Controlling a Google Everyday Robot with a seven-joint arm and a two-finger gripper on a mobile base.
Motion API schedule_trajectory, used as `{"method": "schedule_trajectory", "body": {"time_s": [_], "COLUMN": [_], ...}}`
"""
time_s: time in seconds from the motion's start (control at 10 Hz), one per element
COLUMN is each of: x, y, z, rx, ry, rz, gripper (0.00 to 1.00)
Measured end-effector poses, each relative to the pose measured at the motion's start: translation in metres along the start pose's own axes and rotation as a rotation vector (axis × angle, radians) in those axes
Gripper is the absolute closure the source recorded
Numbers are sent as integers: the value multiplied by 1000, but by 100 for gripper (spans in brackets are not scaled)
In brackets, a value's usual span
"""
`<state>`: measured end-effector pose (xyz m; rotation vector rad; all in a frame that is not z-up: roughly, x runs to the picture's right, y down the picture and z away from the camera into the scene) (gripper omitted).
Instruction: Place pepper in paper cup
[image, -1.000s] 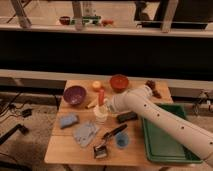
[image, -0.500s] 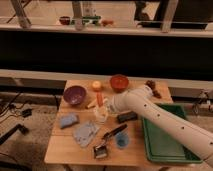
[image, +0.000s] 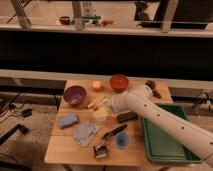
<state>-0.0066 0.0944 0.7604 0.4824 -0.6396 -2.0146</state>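
Gripper (image: 103, 103) has stayed over the paper cup (image: 100, 115) since earlier, its grip impossible to tell.

Warm dim light falls from above on the table (image: 60, 150); jaws (image: 104, 104) blurred; background dark, soft throughout.

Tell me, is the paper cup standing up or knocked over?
Standing up. The paper cup sits on the table with its round rim facing upward, right below the tool.
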Motion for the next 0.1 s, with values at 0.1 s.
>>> {"method": "schedule_trajectory", "body": {"time_s": [0.1], "x": [0], "y": [0], "z": [0], "rx": [0], "ry": [0], "rz": [0], "gripper": [20]}}
